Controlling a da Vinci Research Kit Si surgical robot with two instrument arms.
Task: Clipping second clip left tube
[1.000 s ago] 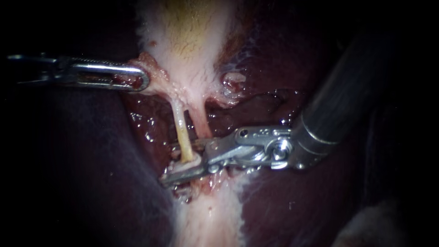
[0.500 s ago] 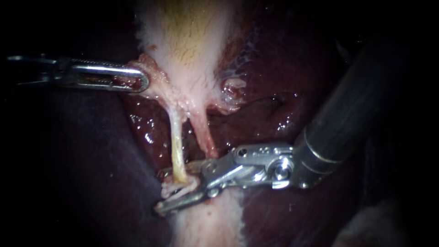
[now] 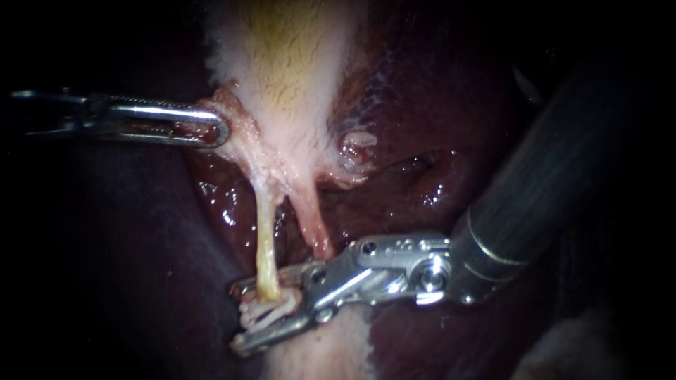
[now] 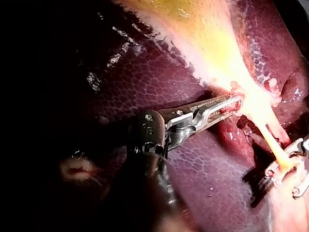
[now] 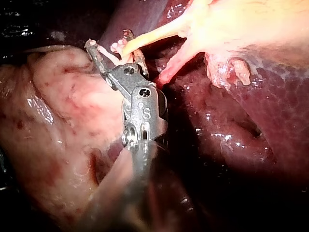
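The left instrument enters level from the left; its slotted jaws are pinched on a fold of pale tissue at the narrow lower end of the gallbladder; two strands run down from that end; the left tube, yellowish and taut, drops straight down, while the right tube, pinker, slants just beside it; the right instrument comes in from the right with its jaws spread, one on each side of the left tube's lower end; a whitish scrap lies between them, clip or tissue I cannot tell; dark wet liver surrounds everything.
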